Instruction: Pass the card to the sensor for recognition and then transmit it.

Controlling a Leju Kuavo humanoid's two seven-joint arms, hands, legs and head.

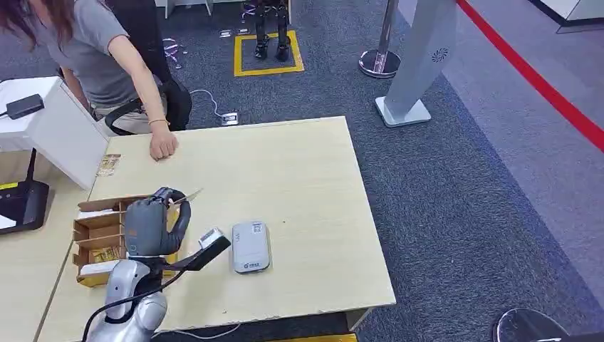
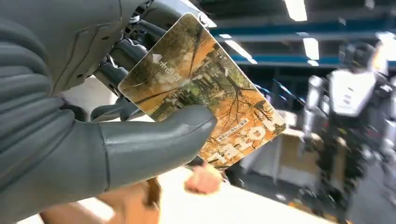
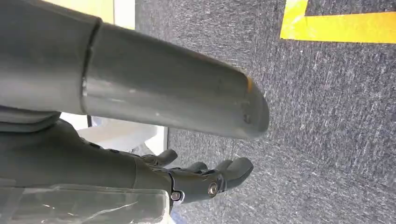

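One card (image 2: 201, 88) sat pinched between my left hand's (image 1: 153, 224) thumb and fingers above the table (image 1: 299, 178), near the sensor (image 1: 251, 246); my right hand (image 3: 140, 140) hung empty, fingers apart.

Bare tabletop (image 1: 299, 171) — beyond sensor (image 1: 251, 246)

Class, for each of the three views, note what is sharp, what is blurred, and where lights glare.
Head view: evenly lit, table sharp. Left wrist view: card in the left robot hand sharp; background humanoid blurred, ceiling lights glaring. Right wrist view: right robot hand close, carpet slightly soft.
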